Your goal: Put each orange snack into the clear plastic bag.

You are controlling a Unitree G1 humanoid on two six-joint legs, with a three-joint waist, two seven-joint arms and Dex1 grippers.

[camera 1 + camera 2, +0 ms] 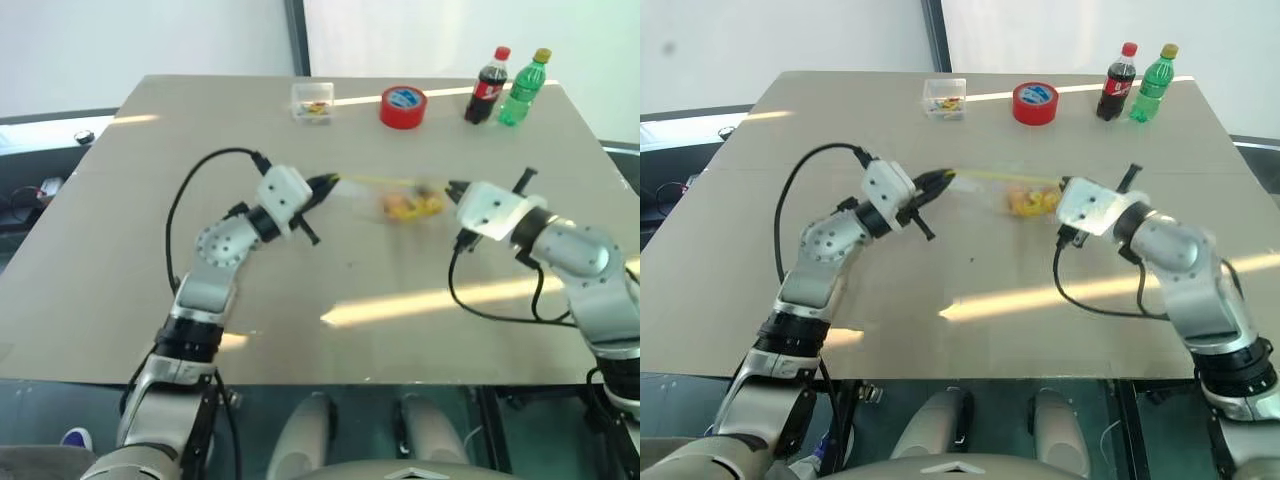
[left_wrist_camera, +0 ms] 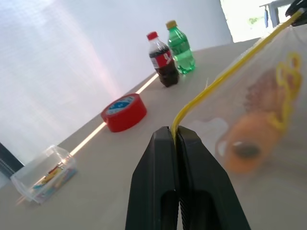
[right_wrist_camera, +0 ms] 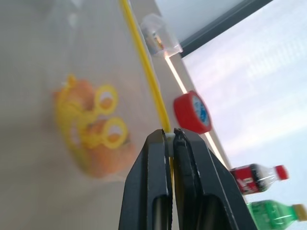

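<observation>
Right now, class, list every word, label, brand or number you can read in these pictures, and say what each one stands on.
No text can be read.
Red tape roll: blue and white label on its top, too blurred.
Dark cola bottle: red label with white marks, unreadable.
Green bottle: label too small.
Small clear box: coloured bits, no lettering seen.
Clear plastic bag: yellow print, no words made out.
</observation>
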